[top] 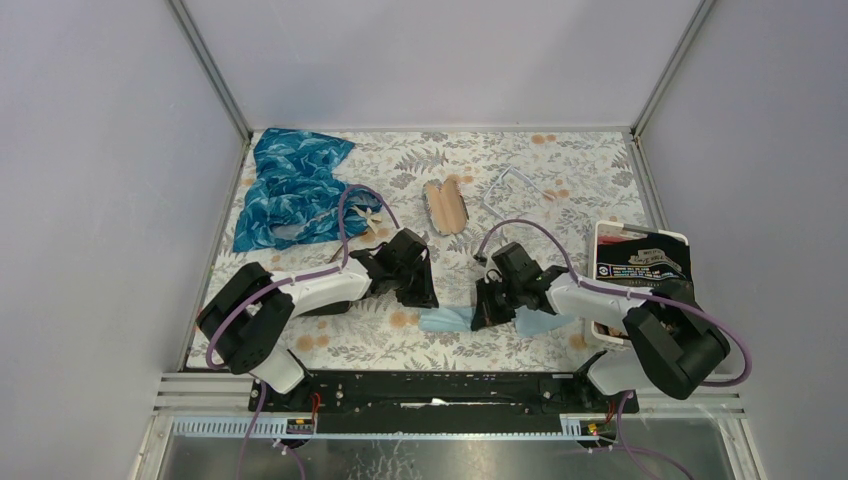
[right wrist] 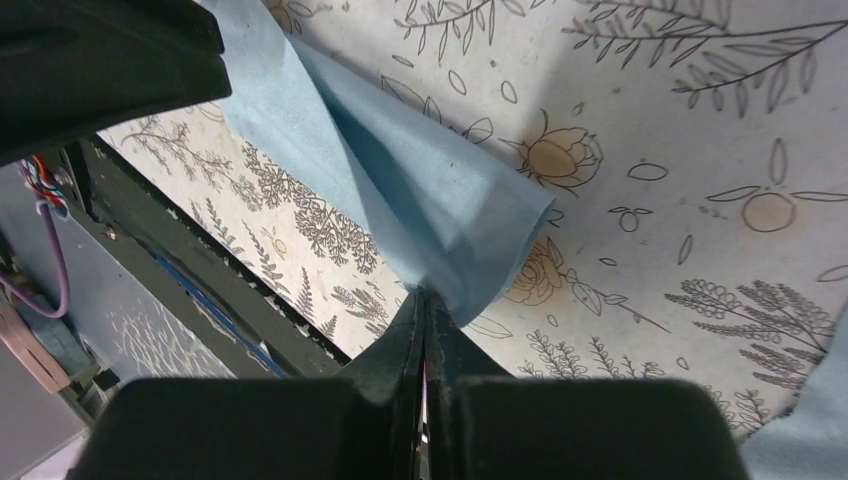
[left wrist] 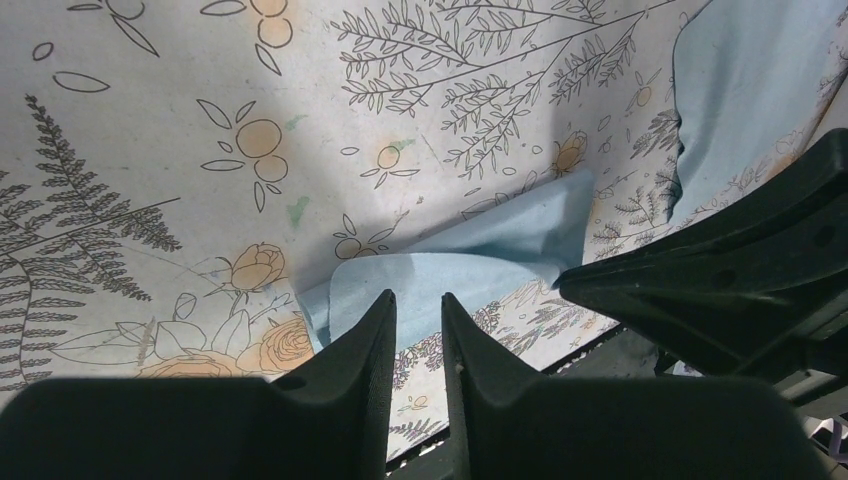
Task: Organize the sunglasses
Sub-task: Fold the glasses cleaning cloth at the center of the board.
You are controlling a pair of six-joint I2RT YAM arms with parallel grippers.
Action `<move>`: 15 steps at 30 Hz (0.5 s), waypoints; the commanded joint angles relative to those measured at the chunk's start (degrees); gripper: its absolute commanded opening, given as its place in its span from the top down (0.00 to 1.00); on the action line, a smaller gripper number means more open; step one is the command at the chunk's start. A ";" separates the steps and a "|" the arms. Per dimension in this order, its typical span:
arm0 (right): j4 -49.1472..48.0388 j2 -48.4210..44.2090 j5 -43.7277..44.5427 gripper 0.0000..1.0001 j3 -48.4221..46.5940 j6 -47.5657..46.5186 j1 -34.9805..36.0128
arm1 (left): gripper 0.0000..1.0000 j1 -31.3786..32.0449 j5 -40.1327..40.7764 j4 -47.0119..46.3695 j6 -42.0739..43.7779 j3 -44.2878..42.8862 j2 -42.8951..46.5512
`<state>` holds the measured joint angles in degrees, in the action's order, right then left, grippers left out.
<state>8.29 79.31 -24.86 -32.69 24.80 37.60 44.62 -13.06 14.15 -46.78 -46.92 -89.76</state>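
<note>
An open glasses case with a tan lining (top: 445, 207) lies at the back middle of the table, away from both grippers. My right gripper (top: 487, 305) is shut on a fold of a light blue cloth (top: 450, 320); in the right wrist view the gripper (right wrist: 425, 295) pinches the cloth (right wrist: 420, 190) and lifts its edge. My left gripper (top: 415, 285) is slightly open and empty. In the left wrist view it (left wrist: 418, 300) hangs just over the cloth's corner (left wrist: 480, 260), with the right gripper (left wrist: 740, 270) close beside it.
Clear-framed glasses (top: 510, 185) lie right of the glasses case. A blue patterned cloth (top: 290, 190) is bunched at the back left. A white box with dark contents (top: 640, 262) stands at the right edge. A black rail (top: 430, 390) runs along the table's near edge.
</note>
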 commanded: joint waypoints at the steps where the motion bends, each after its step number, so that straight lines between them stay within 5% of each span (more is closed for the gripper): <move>1: -0.23 1.55 -2.29 1.00 -0.46 -1.40 1.56 | 0.72 0.27 1.08 0.46 0.21 -0.78 0.49; 15: 1.86 2.26 -1.29 1.00 -0.18 -2.86 1.83 | 0.72 0.28 1.59 1.48 0.64 -1.48 0.19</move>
<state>8.80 81.01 -25.61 -32.69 23.14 38.87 44.62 -12.86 14.24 -46.78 -46.92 -89.76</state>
